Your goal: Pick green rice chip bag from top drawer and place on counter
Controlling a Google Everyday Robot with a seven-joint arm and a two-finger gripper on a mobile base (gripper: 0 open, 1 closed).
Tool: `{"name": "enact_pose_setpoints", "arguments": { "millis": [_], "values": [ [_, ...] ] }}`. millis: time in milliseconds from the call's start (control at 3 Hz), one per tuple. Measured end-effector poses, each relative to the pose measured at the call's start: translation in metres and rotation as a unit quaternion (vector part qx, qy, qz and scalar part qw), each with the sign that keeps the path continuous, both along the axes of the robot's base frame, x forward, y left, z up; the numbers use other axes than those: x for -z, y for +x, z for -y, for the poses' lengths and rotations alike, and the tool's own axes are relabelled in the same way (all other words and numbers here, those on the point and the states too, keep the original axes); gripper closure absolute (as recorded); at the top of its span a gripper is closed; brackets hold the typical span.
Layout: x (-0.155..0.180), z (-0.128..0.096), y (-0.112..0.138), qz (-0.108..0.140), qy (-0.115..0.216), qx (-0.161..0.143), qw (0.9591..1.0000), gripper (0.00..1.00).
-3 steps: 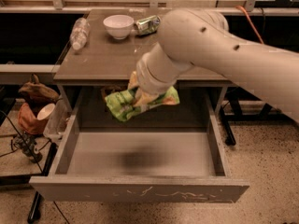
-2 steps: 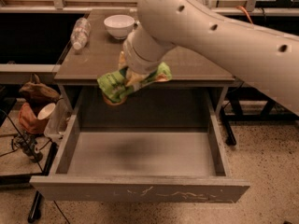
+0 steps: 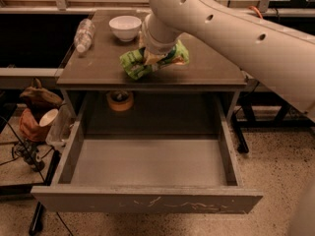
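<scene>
The green rice chip bag [image 3: 135, 63] is crumpled and held over the counter [image 3: 98, 68], near its middle front. My gripper [image 3: 153, 59] sits at the end of the big white arm and is shut on the bag; the arm hides most of its fingers. I cannot tell whether the bag touches the counter. The top drawer [image 3: 147, 161] stands pulled wide open below, its flat grey bottom mostly bare, its scratched front panel [image 3: 147, 200] nearest the camera.
A white bowl [image 3: 125, 27] and a lying clear plastic bottle [image 3: 84, 34] are on the counter's back left. A roll of tape [image 3: 120, 100] sits in the shadow inside the drawer, at its back left. Bags and a cup [image 3: 48, 118] lie on the floor at left.
The arm has lifted the bag up out of the drawer's space and carried it back over the counter top. The drawer has stayed open.
</scene>
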State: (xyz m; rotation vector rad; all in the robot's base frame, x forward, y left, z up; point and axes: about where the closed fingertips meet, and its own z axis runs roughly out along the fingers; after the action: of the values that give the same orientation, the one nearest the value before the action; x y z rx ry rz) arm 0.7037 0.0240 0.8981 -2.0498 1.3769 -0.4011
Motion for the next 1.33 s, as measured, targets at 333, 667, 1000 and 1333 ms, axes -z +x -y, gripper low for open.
{"name": "enact_pose_setpoints", "arguments": {
  "millis": [333, 667, 1000, 1333],
  "values": [
    [0.0296, 0.0193, 0.0342, -0.036, 0.019, 0.033, 0.9986, 1.0],
    [0.0311, 0.0207, 0.037, -0.04, 0.021, 0.035, 0.9983, 0.82],
    [0.0311, 0.0207, 0.037, -0.04, 0.021, 0.035, 0.9983, 0.58],
    [0.0311, 0.0206, 0.037, -0.04, 0.021, 0.035, 0.9983, 0.36]
  ]
}}
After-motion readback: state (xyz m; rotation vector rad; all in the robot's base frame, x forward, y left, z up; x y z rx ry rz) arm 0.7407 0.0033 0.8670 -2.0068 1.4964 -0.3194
